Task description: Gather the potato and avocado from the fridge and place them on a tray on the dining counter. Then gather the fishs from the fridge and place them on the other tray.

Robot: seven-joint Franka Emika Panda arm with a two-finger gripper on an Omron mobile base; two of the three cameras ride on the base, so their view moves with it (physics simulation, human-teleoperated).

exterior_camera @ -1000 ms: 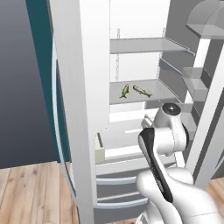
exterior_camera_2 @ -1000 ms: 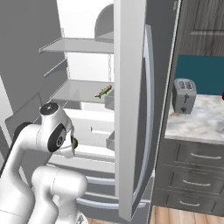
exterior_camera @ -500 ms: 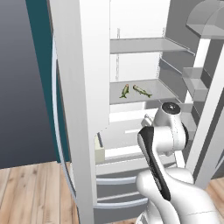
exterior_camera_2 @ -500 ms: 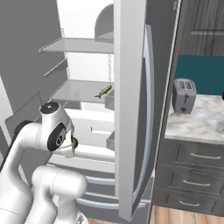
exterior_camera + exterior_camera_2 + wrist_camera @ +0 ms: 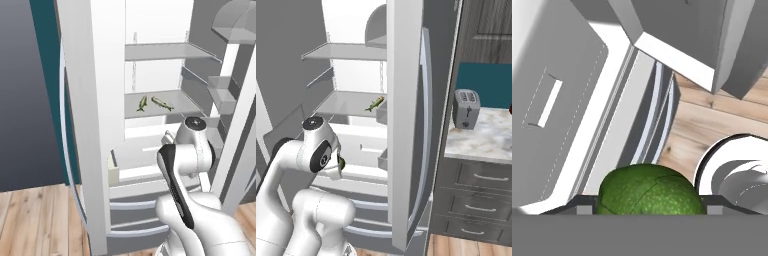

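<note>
Green avocado [image 5: 649, 192] sits pinched between the gripper [image 5: 648, 206] fingers at 6 o'clock, above the fridge [image 5: 95, 125] drawers. Two fish [image 5: 155, 103] lie on the middle shelf.

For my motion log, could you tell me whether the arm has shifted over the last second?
No. In the left base view its upper joint sits at the same spot below the fish shelf of the fridge.
</note>
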